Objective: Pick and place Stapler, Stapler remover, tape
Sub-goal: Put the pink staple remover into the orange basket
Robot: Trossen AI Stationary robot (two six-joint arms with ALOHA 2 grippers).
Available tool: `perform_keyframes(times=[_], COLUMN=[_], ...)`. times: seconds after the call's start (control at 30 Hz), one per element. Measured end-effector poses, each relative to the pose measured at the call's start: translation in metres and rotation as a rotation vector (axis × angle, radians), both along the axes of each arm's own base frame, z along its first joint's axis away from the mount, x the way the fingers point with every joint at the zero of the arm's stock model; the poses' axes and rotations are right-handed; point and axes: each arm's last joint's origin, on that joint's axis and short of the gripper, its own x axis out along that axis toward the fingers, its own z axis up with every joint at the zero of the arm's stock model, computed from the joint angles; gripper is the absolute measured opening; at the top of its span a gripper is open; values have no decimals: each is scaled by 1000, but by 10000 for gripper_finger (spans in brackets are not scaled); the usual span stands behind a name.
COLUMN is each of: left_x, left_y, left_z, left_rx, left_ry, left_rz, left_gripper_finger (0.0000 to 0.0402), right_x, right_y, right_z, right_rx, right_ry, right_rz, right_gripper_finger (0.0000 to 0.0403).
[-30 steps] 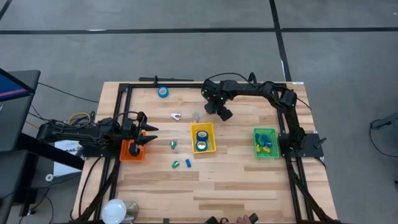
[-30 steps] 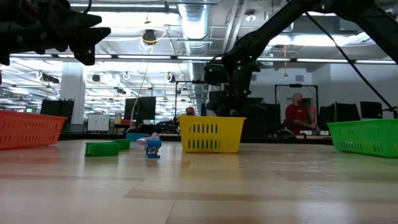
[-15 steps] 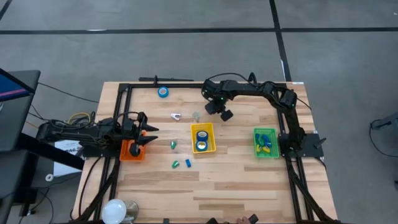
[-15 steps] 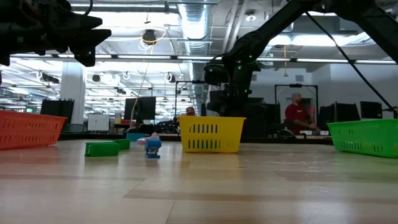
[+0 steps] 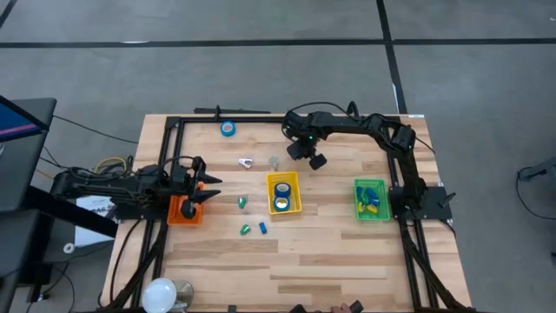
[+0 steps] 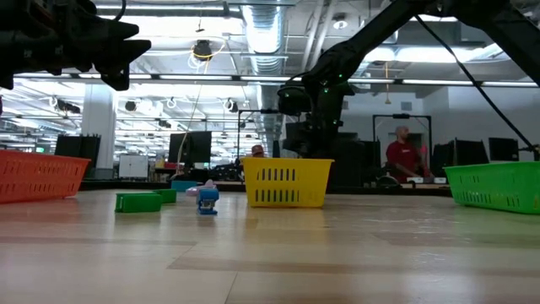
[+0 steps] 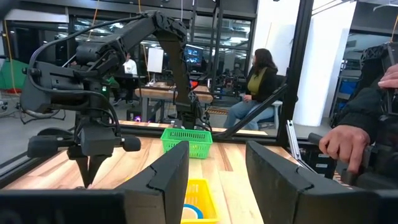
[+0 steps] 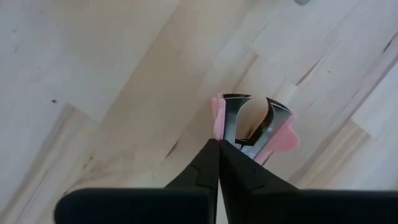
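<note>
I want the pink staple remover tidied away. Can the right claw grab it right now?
Probably not yet. The right claw is shut, its tips pinched together right by the pink staple remover. Nothing lies between them, so it likely only needs to open first.

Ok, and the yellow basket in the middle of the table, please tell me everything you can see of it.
The yellow basket is a small rectangular bin, plastic by its look, with a row of upright slots in the wall that the low view shows. It stands upright, open side up, near the middle of the wooden table. Inside lie at least two rolls of blue tape, rings with pale centres. Nothing else touches it; the right claw hangs shut, apart from it.
</note>
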Motion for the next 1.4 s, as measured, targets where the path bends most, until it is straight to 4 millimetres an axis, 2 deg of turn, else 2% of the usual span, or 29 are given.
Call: perform_keyframes(times=[0.4, 0.73, 0.9, 1.4], left_x=[0, 0, 0, 0], left_y=[0, 0, 0, 0], left_z=[0, 0, 0, 0], left_rx=[0, 0, 0, 0], left_ry=[1, 1, 1, 1], left_rz=[0, 0, 0, 0], left_gripper_finger=[150, 150, 150, 150], right_x=[0, 1, 0, 6], right_y=[5, 5, 5, 13], right_z=[0, 5, 11, 8], right_rx=[9, 1, 1, 29], right_ry=[22, 3, -19, -59], right_rz=[-48, -77, -86, -64], right_gripper_finger=[5, 83, 105, 111])
